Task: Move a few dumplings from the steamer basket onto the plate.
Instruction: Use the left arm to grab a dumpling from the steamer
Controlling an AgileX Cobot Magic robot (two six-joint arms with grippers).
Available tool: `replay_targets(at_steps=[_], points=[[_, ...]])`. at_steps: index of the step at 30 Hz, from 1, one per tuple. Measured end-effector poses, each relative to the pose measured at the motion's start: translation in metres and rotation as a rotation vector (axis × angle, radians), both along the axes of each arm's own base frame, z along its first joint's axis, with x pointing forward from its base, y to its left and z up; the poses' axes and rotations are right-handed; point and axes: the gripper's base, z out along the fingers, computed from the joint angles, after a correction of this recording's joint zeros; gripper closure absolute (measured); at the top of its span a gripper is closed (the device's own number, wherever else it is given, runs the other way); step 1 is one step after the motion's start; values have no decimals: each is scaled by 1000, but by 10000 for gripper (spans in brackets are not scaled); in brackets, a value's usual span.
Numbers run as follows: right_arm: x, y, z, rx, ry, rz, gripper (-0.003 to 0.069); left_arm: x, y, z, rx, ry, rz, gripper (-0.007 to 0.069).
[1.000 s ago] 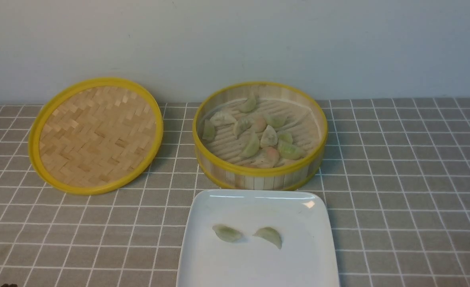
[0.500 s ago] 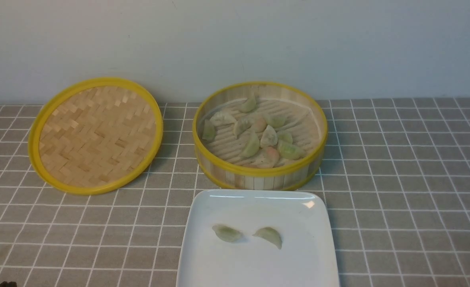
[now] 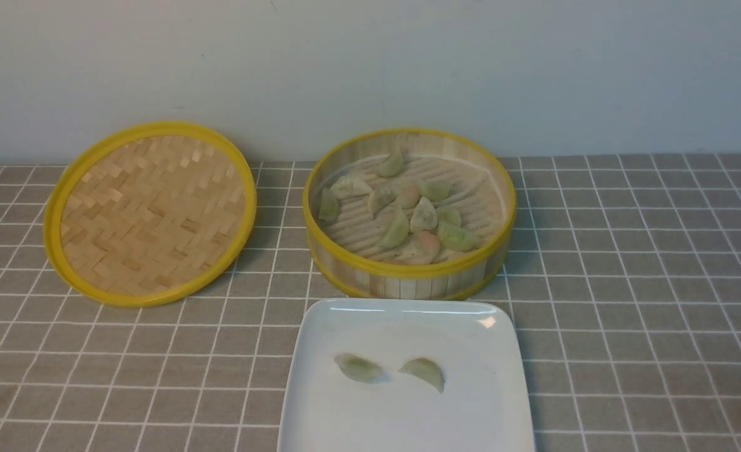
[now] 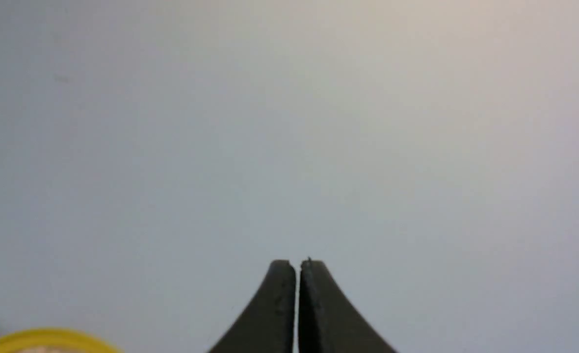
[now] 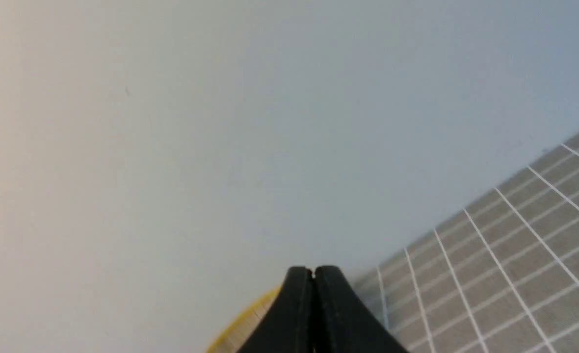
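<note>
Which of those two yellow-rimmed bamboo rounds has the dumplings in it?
The steamer basket on the right, behind the plate: it has upright slat walls and dumplings on its floor. The flat woven lid on the left holds none.

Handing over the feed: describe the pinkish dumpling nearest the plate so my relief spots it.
Find the round steamer basket behind the white plate. By its near wall lies the dumpling: pinkish-orange among pale green neighbours, the other pinkish one sitting farther back.

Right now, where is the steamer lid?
Front view: the woven lid sits on the robot's left, beside the steamer basket without touching it.
</note>
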Motion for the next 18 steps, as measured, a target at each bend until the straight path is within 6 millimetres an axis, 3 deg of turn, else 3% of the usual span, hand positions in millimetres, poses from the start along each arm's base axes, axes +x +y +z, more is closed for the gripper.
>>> replay_targets(at_steps=[2, 4, 5, 7, 8, 10, 14, 17, 18], points=[[0, -1, 2, 32, -28, -10, 673, -4, 0, 16, -3, -38, -6, 629], [-1, -4, 7, 65, -77, -30, 673, -4, -7, 54, 78, -28, -49, 629], [-2, -5, 8, 68, -94, -38, 673, -2, -10, 61, 116, 6, -70, 629], [-3, -6, 10, 74, -122, -51, 673, 9, -17, 80, 221, 97, -100, 629], [-3, -6, 12, 74, -123, -49, 673, 19, -23, 102, 314, 191, -132, 629], [-4, -2, 23, 55, -78, -6, 673, 42, -30, 122, 417, 380, -192, 629], [-1, 9, 79, -139, 89, 88, 673, 101, -42, 134, 590, 810, -344, 629], [12, 16, 124, -323, 293, 171, 673, 150, -52, 120, 706, 1094, -497, 629], [19, 17, 130, -354, 353, 193, 673, 160, -54, 118, 719, 1126, -532, 629]])
